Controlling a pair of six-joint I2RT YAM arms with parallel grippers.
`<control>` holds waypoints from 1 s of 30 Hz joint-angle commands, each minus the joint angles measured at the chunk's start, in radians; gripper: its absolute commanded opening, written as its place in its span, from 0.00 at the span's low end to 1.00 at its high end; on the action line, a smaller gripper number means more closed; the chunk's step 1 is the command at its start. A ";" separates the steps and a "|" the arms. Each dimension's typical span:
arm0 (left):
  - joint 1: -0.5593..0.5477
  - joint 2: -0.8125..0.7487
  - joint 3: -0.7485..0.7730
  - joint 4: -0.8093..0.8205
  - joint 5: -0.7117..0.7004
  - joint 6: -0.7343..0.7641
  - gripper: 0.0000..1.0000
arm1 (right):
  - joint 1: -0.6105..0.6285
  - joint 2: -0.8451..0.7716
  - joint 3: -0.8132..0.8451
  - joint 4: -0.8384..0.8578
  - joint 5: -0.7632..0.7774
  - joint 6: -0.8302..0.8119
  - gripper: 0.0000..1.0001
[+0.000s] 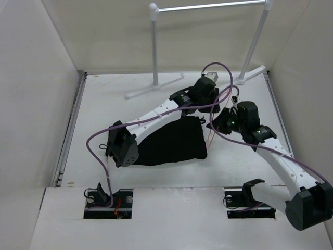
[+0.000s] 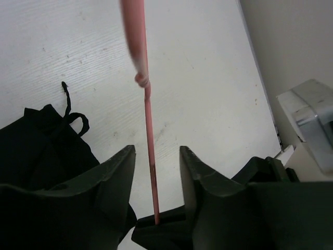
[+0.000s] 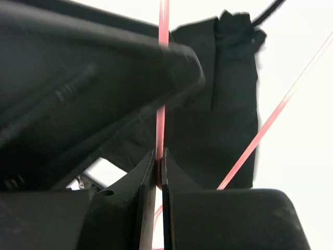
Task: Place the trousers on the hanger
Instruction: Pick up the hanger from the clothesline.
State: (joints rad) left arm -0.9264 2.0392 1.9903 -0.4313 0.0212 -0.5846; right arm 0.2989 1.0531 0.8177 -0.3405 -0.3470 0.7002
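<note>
Black trousers (image 1: 174, 141) lying crumpled, thin pink hanger (image 2: 150, 151) just beside

Bright, even light covers the white desk (image 1: 104, 104); shadows are soft and faint. In the left wrist view the thin pink-orange wire hanger (image 2: 136, 36) blurs near the top.

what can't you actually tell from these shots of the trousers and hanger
- Hanger shape and hook: top view, too thin, partly behind the right arm.
- Trousers legs and waist: top view, one black heap, crossed by the left arm.
- Hanger's upper wire: left wrist view, blurred near the lens.
- Anything left of the right gripper: right wrist view, blocked by a blurred dark shape.
</note>
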 commanded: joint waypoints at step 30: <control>-0.042 -0.114 -0.384 0.350 -0.158 -0.237 0.00 | -0.030 -0.284 -0.100 -0.185 0.031 0.010 0.48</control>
State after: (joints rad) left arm -0.9794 2.0136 1.6989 -0.1955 -0.0757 -0.7330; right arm 0.2886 0.8261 0.7181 -0.5152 -0.3145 0.7223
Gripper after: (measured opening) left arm 0.032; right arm 0.448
